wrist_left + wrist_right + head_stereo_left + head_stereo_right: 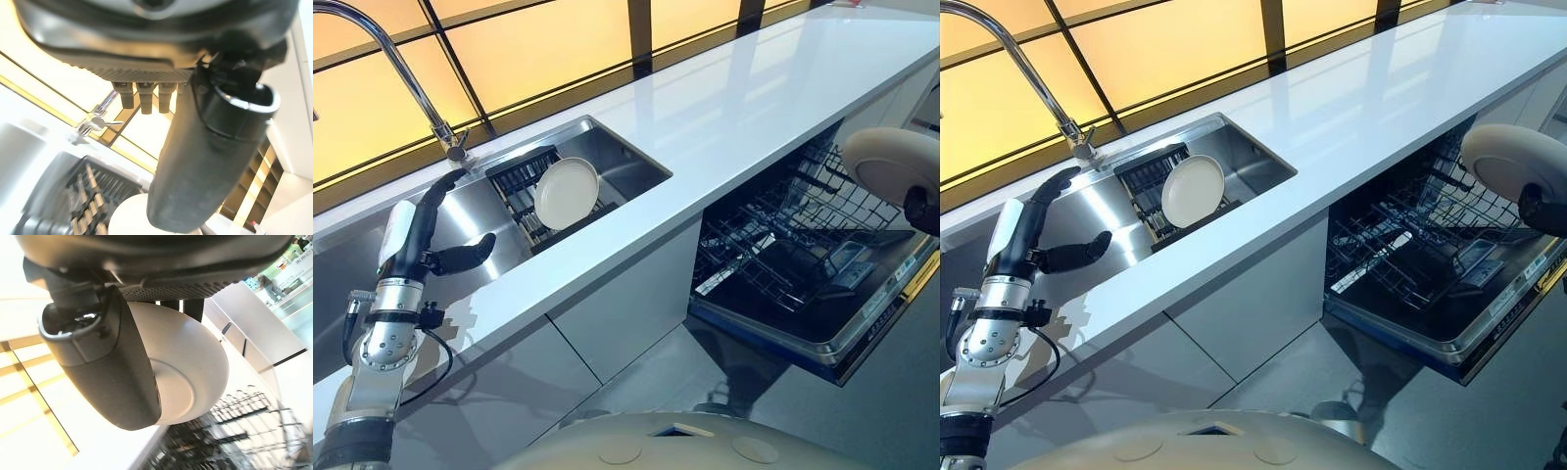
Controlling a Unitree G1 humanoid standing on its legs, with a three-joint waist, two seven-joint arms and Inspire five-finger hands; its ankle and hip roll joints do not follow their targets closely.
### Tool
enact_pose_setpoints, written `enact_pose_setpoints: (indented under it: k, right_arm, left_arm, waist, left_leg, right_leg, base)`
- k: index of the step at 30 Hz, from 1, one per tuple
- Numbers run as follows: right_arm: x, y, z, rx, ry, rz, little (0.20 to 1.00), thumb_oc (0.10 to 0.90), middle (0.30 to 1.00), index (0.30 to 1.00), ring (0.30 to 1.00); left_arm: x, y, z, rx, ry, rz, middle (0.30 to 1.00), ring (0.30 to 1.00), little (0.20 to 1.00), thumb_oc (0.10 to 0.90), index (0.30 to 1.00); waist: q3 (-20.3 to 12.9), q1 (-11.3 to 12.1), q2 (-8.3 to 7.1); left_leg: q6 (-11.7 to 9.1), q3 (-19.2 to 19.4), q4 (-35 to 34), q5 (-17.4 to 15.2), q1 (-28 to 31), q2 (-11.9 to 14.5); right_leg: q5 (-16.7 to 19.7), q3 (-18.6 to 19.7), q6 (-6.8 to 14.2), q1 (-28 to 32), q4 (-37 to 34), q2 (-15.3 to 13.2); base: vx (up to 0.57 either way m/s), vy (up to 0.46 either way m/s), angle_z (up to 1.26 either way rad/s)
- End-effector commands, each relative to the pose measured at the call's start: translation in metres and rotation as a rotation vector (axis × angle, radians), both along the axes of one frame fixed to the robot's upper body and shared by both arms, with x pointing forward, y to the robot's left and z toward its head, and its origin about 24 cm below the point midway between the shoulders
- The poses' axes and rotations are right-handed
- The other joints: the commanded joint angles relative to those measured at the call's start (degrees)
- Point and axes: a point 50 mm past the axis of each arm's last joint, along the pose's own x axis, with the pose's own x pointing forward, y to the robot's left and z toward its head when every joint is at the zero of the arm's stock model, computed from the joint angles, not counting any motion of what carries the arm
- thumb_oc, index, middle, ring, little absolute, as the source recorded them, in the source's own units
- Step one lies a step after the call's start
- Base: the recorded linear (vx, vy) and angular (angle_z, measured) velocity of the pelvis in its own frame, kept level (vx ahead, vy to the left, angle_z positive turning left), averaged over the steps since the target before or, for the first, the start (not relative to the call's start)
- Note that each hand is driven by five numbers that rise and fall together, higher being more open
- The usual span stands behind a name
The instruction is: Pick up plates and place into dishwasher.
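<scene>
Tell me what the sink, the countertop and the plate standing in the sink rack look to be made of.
Sink: brushed stainless steel by its look, grey with soft streaky reflections.
Countertop: glossy white, probably stone or a solid composite; it mirrors the window panes.
Plate: likely glazed ceramic, though plastic cannot be ruled out; cream, smooth, with a raised rim and faint sheen.

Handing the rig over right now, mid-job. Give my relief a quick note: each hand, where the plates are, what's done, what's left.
Right hand: shut on a cream plate, held above the open dishwasher's lower rack; not yet set in.
Left hand: open, holding nothing, raised over the sink near the faucet.
Second plate: leaning on edge in the dark dish rack inside the sink.
Done: one plate lifted and carried to the dishwasher.
Left: slot the held plate into the rack, then fetch the sink plate and load it as well.
</scene>
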Motion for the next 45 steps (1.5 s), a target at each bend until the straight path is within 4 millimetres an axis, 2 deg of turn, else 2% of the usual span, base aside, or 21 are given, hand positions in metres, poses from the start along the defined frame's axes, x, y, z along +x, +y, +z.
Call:
enact_pose_setpoints:
  k: [1, 7, 16, 24, 34, 40, 45]
  right_arm:
    - [0.024, 0.024, 0.070, -0.026, -0.357, 0.126, 0.200, 0.100, 0.300, 0.300, 0.300]
    - [0.031, 0.029, 0.066, 0.014, -0.374, 0.167, 0.200, 0.100, 0.300, 0.300, 0.300]
    - [0.032, 0.039, 0.059, 0.101, -0.435, 0.246, 0.200, 0.100, 0.300, 0.300, 0.300]
    - [0.046, 0.052, 0.050, 0.120, -0.437, 0.276, 0.200, 0.100, 0.300, 0.300, 0.300]
    - [0.052, 0.060, 0.042, 0.131, -0.463, 0.273, 0.200, 0.100, 0.300, 0.300, 0.300]
    - [0.052, 0.062, 0.046, 0.124, -0.486, 0.274, 0.200, 0.100, 0.300, 0.300, 0.300]
    - [0.048, 0.058, 0.059, 0.096, -0.530, 0.254, 0.200, 0.100, 0.300, 0.300, 0.300]
  left_arm:
    - [0.028, -0.003, 0.078, 0.070, -0.339, -0.060, 0.900, 0.900, 0.900, 0.800, 0.900]
    - [0.032, 0.001, 0.096, 0.099, -0.400, -0.067, 0.900, 0.900, 0.900, 0.800, 0.900]
    - [0.027, 0.003, 0.122, 0.121, -0.513, -0.101, 0.900, 0.900, 0.900, 0.800, 0.900]
    - [0.036, 0.000, 0.133, 0.112, -0.551, -0.113, 0.900, 0.900, 0.900, 0.800, 0.900]
    - [0.037, -0.004, 0.138, 0.103, -0.600, -0.113, 0.900, 0.900, 0.900, 0.800, 0.900]
    - [0.033, -0.004, 0.148, 0.139, -0.666, -0.099, 0.900, 0.900, 0.900, 0.800, 0.900]
    - [0.027, -0.001, 0.164, 0.165, -0.747, -0.077, 0.900, 0.900, 0.900, 0.800, 0.900]
  waist:
    - [-4.8, 0.3, -1.50]
    - [-6.0, 0.1, -2.26]
    - [-6.7, -0.1, -3.27]
    - [-6.7, 0.2, -3.64]
    - [-6.3, 0.5, -4.04]
    - [-6.2, 0.5, -4.30]
    - [-6.3, 1.1, -4.66]
  left_leg:
    - [-1.9, 0.2, 3.5, -5.1, -2.3, -1.5]
    - [-0.7, 0.8, 4.0, -7.0, -1.5, -1.7]
    - [0.4, 1.4, 3.1, -7.7, -1.9, -1.4]
    - [0.9, 1.8, 2.1, -7.6, -2.4, -1.4]
    - [0.9, 1.9, 1.8, -7.2, -3.5, -1.2]
    - [1.3, 1.9, 3.7, -7.9, -4.5, -1.4]
    - [1.6, 1.0, 4.5, -8.2, -5.0, -1.8]
  right_leg:
    - [0.0, -2.2, 1.9, 1.2, -0.9, 2.8]
    - [-1.1, -1.0, 1.7, 1.9, -0.4, 3.8]
    - [-1.5, 0.0, 1.4, 1.2, -0.8, 4.5]
    - [-1.5, 0.1, 1.2, 0.8, -1.8, 4.8]
    - [-1.6, -0.4, 1.1, -0.3, -1.7, 4.6]
    - [-2.0, 0.1, 0.7, -0.9, -1.0, 4.5]
    - [-1.9, -0.2, 0.4, -1.0, -1.0, 4.6]
  base:
    - [-0.07, -0.028, -0.05]
    - [-0.04, -0.034, -0.03]
    - [-0.05, -0.030, -0.08]
    - [-0.06, -0.009, -0.03]
    - [-0.03, -0.004, 0.02]
    - [-0.01, -0.002, 0.00]
    - [-0.09, -0.007, -0.01]
